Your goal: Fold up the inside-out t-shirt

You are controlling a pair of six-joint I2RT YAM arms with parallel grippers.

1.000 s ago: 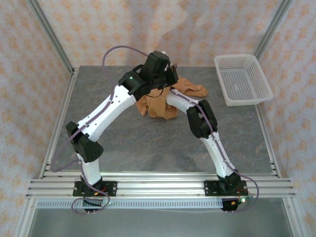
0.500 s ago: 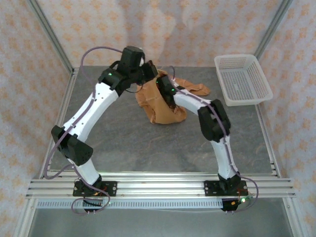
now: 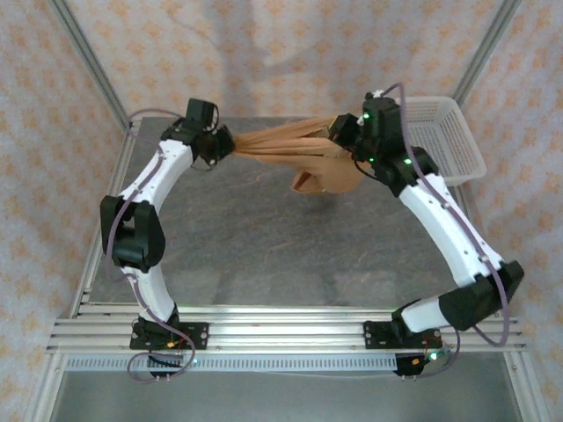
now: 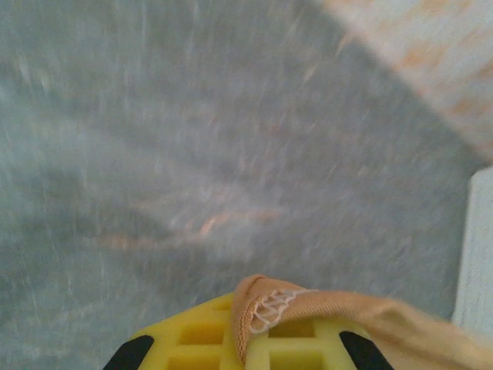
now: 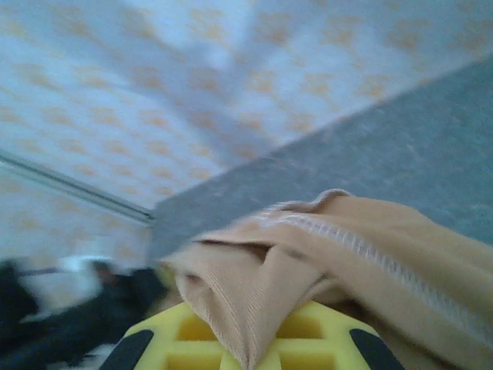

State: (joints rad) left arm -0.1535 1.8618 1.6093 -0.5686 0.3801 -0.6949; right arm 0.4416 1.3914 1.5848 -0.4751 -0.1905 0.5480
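Spreading step: left gripper (image 3: 226,143) and right gripper (image 3: 338,134) each clamp the t-shirt (image 3: 286,146), stretched taut above the table (image 3: 264,251); next, probably lay it flat

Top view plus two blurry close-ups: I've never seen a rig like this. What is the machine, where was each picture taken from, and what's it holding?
The machine is two white robot arms, bolted at the near edge of a grey table. The top view comes from a fixed camera above and behind them. Each close-up comes from a small camera on one wrist; the yellow at the bottom is that gripper itself. The left gripper and right gripper are each shut on a tan t-shirt, stretched between them above the table, with a bunch hanging near the right one. A white mesh basket sits at the far right corner.
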